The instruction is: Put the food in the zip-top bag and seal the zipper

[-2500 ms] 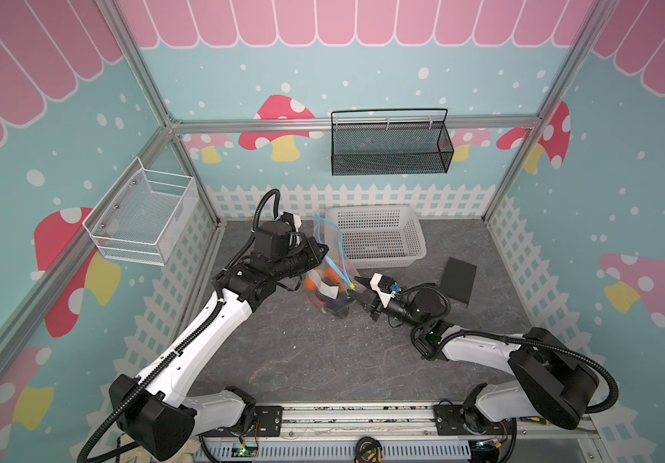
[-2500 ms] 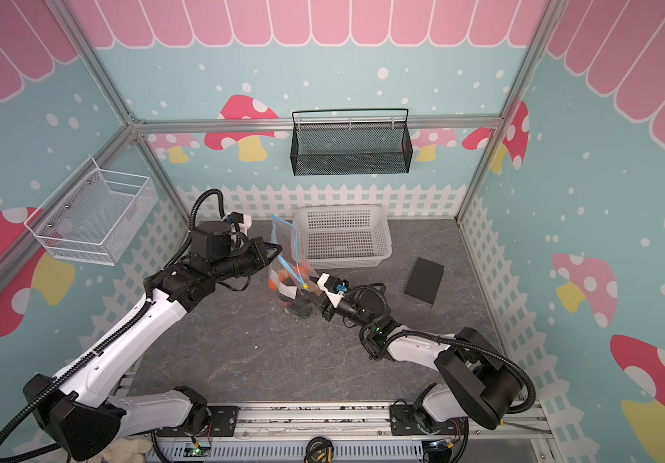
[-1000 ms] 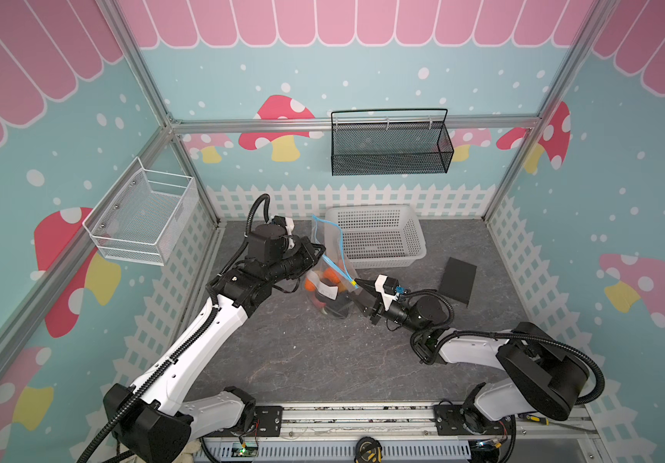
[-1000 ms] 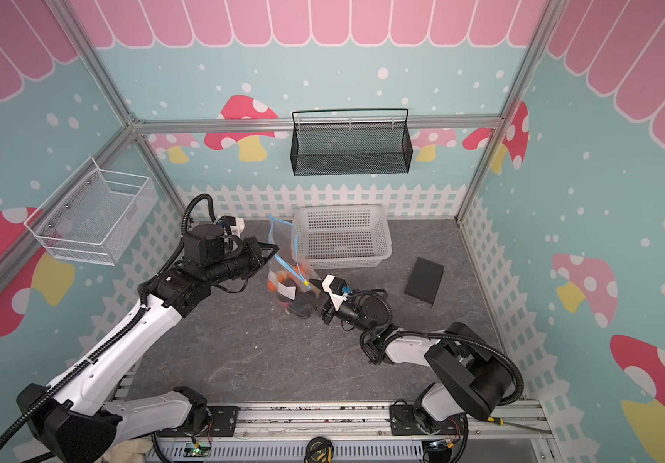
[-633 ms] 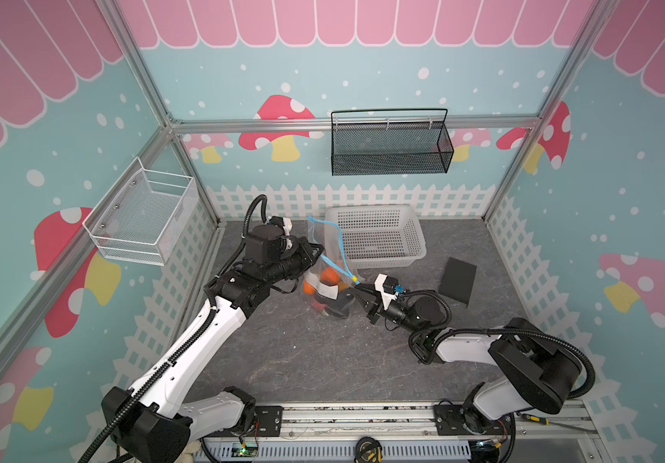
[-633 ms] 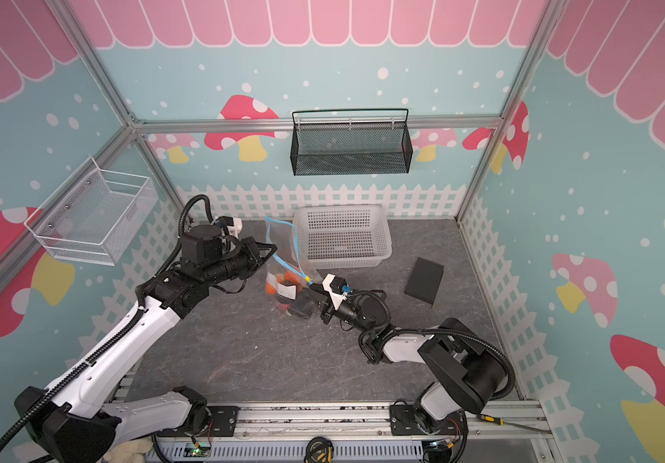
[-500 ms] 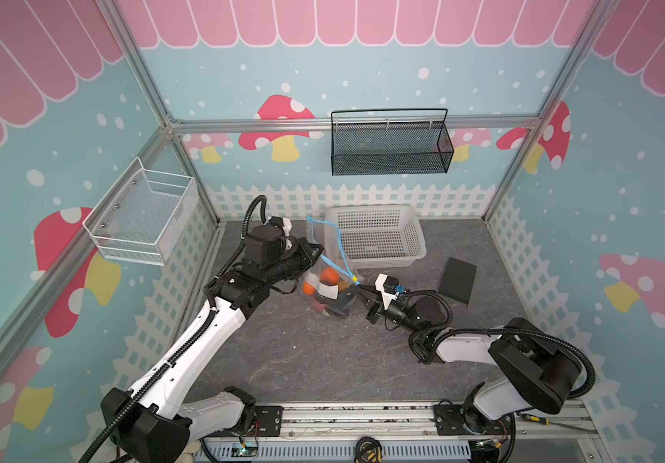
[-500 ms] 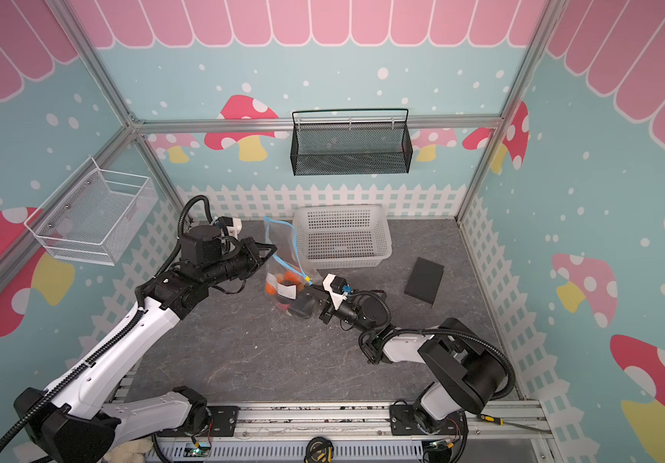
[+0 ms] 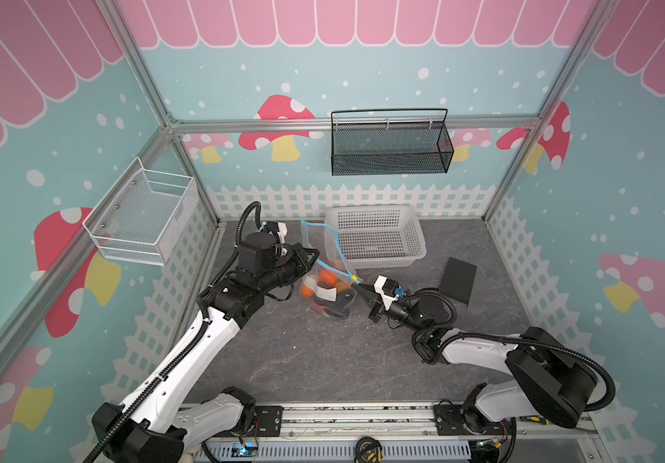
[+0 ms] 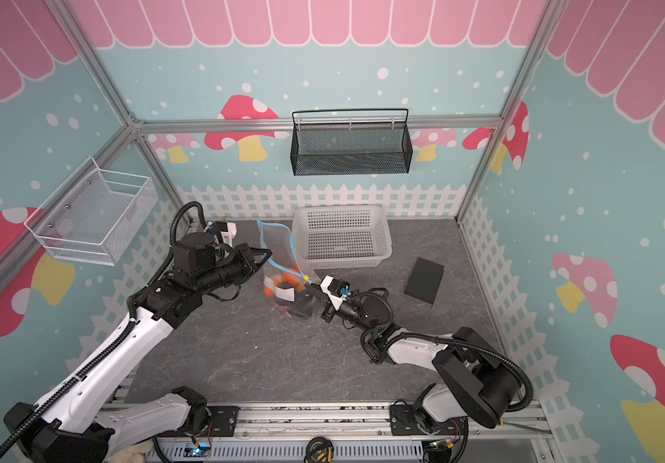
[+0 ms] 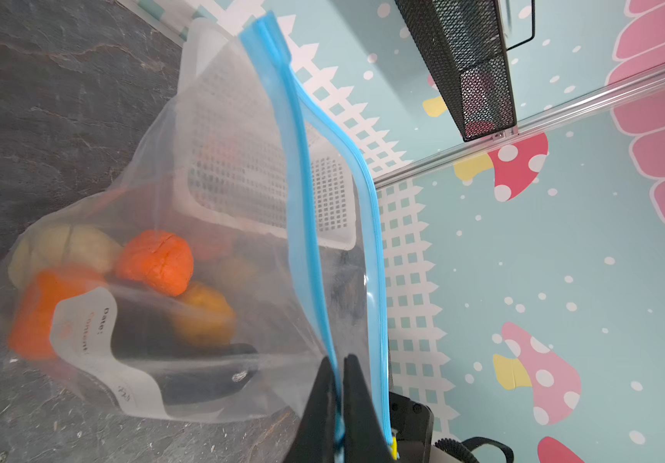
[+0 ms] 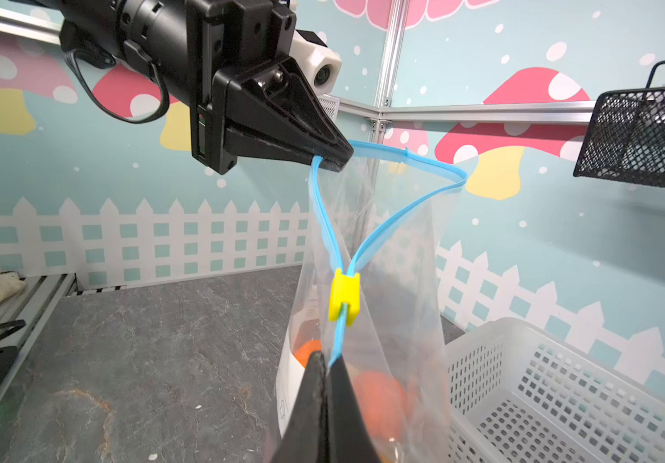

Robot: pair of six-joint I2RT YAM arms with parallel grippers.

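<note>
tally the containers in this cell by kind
wire baskets on the walls: 2
plastic basket on the table: 1
zip-top bag: 1
total: 4

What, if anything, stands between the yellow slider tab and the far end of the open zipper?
The left gripper, shut on one lip of the zipper partway along, lies in the path of the yellow tab.
</note>
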